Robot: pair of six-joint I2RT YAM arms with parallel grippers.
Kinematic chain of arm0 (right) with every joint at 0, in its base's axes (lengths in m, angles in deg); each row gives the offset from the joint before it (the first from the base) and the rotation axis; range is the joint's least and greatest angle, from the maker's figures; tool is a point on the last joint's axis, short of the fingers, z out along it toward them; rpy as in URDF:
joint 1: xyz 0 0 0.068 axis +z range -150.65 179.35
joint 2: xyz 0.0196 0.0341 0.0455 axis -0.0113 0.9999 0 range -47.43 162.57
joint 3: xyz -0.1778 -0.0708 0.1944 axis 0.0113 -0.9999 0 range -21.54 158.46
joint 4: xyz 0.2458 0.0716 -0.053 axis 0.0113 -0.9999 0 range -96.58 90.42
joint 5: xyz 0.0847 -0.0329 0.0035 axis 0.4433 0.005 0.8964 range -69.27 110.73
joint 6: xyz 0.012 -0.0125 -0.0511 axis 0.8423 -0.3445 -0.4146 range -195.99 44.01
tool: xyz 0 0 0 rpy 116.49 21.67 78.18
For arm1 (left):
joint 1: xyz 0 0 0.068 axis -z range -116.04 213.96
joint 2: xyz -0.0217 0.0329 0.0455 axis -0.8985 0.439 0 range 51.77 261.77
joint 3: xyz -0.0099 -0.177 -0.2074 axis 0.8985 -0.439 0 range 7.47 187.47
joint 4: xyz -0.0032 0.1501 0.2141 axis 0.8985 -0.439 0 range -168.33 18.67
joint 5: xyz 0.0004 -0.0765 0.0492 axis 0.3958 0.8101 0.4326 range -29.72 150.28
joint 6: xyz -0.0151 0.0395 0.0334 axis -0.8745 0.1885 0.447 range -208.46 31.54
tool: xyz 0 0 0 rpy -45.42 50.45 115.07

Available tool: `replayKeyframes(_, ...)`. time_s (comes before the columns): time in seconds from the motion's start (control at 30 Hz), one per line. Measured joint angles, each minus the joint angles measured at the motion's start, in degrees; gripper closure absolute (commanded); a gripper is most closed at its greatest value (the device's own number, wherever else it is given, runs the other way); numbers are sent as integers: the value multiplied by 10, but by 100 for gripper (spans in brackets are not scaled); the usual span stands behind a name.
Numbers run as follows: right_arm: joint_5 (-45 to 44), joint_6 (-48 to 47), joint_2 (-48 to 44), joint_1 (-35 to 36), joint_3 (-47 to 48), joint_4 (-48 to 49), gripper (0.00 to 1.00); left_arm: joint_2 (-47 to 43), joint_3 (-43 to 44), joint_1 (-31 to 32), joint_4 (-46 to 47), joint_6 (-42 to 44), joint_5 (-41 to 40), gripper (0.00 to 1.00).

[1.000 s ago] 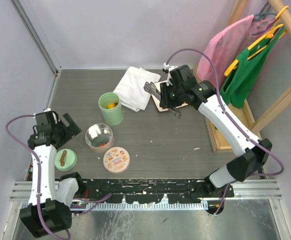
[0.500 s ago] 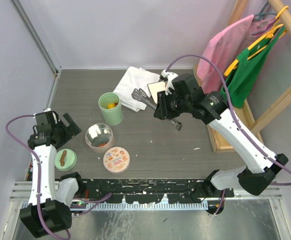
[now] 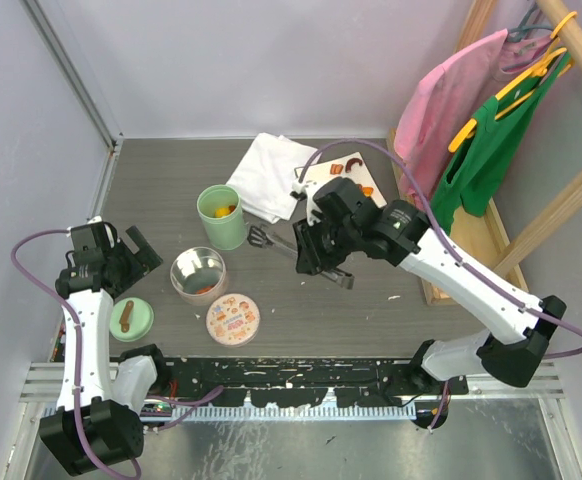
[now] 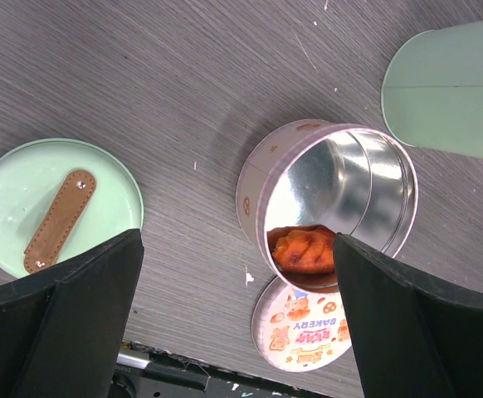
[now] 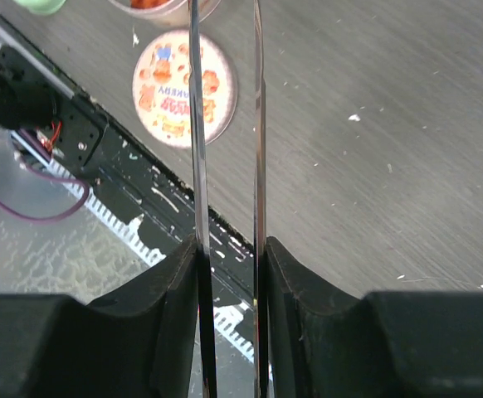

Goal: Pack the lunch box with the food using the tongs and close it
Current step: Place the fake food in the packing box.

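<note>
Near the middle of the table (image 3: 371,300), the right gripper (image 3: 309,250) is clamping on the tongs (image 3: 264,238). Their two thin arms are running out between its fingers (image 5: 175,290). They are pointing left, with the tips hanging just right of the round tin (image 3: 198,270) and the green cup (image 3: 221,225), which are standing side by side. The left gripper (image 3: 136,250) is hovering at the near left, jaws spread wide and gripping nothing.

Food is lying in three places: an orange piece (image 4: 304,249) in the tin, yellow and orange bits in the cup, and red and orange pieces (image 3: 353,163) on the pale board (image 3: 336,175) at the far side.

Counting: one pair of tongs, two open containers, two loose lids and one white cloth (image 3: 271,178). The lids are the mint-green lid (image 3: 131,320), left of the tin, and the printed lid (image 3: 233,318), just near of it.

A second ago the right arm was hanging over the board. It is now sitting nearer and further left, leaving only part of the board's food uncovered. The left arm is staying put.
</note>
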Motion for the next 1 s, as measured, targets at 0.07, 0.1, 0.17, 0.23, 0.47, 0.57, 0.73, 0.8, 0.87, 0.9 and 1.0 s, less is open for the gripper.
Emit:
replayKeyframes(0.07,1,1,4,16,-7,0,61,0,0,0,0,0,0,2)
replayKeyframes(0.1,1,2,8,24,-9,0,61,0,0,0,0,0,0,2)
replayKeyframes(0.17,0,2,14,35,-12,0,61,0,0,0,0,0,0,2)
replayKeyframes(0.23,0,4,23,48,-13,1,61,0,0,0,0,0,0,2)
replayKeyframes(0.47,0,6,76,105,-10,16,61,0,0,0,0,0,0,2)
replayKeyframes(0.57,0,6,117,127,4,23,61,0,0,0,0,0,0,2)
replayKeyframes(0.73,-25,3,213,155,79,24,62,0,0,0,0,0,-1,2)
replayKeyframes(0.8,-37,-1,251,163,114,25,61,0,0,0,0,0,-1,2)
replayKeyframes(0.87,-45,-6,280,169,142,25,61,0,0,0,0,-1,-1,2)
replayKeyframes(0.9,-49,-9,295,171,156,22,61,0,0,0,0,-1,-2,2)
replayKeyframes(1.0,-61,-16,336,175,200,18,58,0,0,0,0,-1,-3,2)
